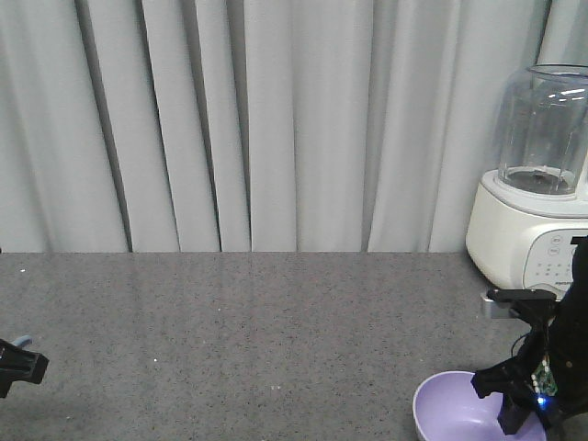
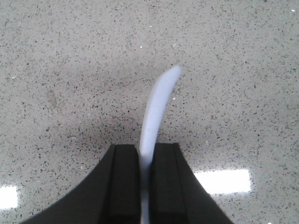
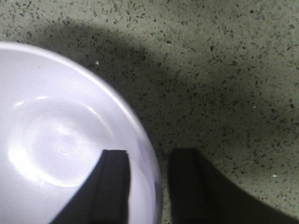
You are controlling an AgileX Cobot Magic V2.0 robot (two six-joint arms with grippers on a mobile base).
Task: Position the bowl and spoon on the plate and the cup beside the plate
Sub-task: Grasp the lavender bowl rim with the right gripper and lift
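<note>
The pale blue spoon (image 2: 159,102) sticks out ahead of my left gripper (image 2: 145,154), which is shut on its handle above the speckled counter. In the front view that gripper (image 1: 18,365) shows only at the far left edge. The lavender bowl (image 3: 56,140) sits on the counter at the front right (image 1: 450,409). My right gripper (image 3: 149,153) stands open astride the bowl's right rim, one finger inside and one outside, with a small gap showing beside the outer finger. In the front view it (image 1: 514,418) is low over the bowl. The plate and the cup are out of view.
A white blender with a glass jar (image 1: 537,184) stands at the back right, close behind my right arm. Grey curtains (image 1: 276,119) hang along the counter's far edge. The grey speckled counter (image 1: 257,340) stretches between the two arms.
</note>
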